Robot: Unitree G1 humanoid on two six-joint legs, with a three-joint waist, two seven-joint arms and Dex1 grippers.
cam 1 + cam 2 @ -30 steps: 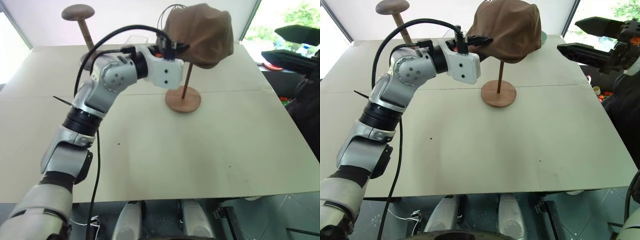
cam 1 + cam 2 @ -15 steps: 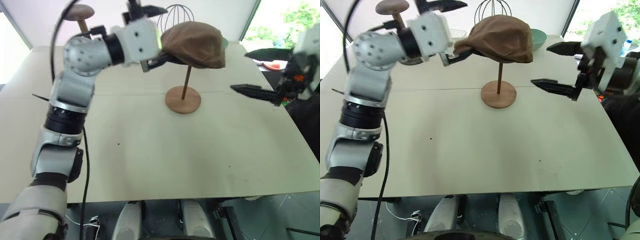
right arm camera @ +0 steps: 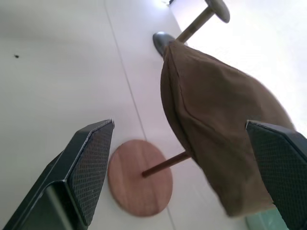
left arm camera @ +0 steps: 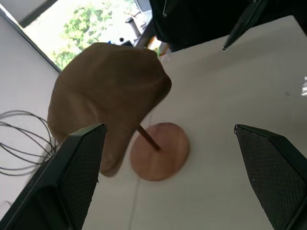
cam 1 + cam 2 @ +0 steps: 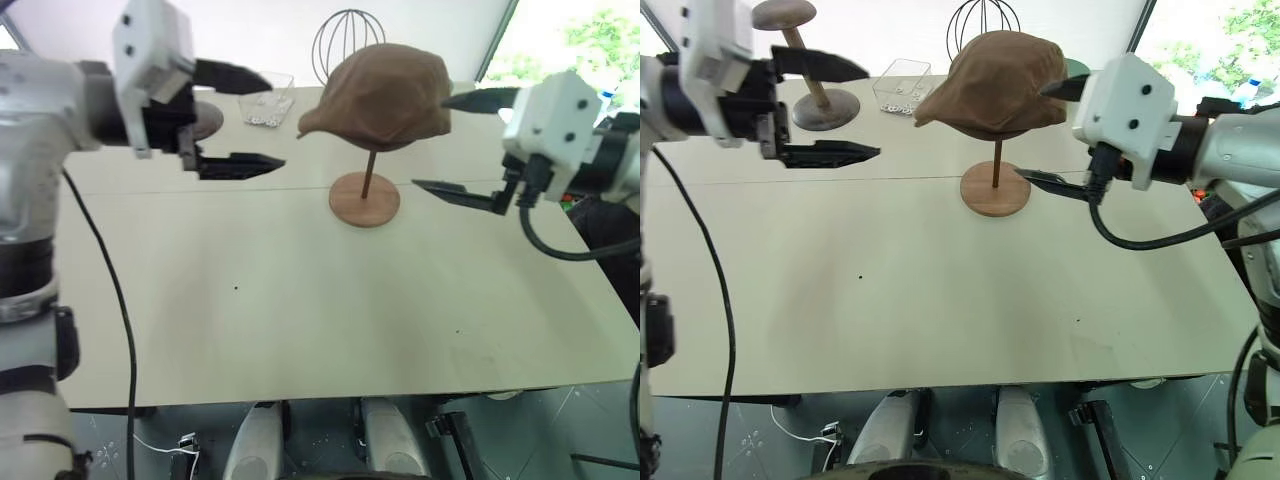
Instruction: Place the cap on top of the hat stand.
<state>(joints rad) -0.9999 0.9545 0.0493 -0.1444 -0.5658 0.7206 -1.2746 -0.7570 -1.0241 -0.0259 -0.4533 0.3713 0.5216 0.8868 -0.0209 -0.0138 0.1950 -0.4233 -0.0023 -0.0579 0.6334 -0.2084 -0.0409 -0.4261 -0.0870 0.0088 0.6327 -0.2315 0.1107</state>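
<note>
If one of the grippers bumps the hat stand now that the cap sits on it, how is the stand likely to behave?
The hat stand probably tips easily: a thin rod rises from a small round base, and the cap on top overhangs it on all sides. The cap looks soft and floppy, drooping past the top, so a nudge would likely slide it off. The bare wooden base may skid on the smooth table.
</note>
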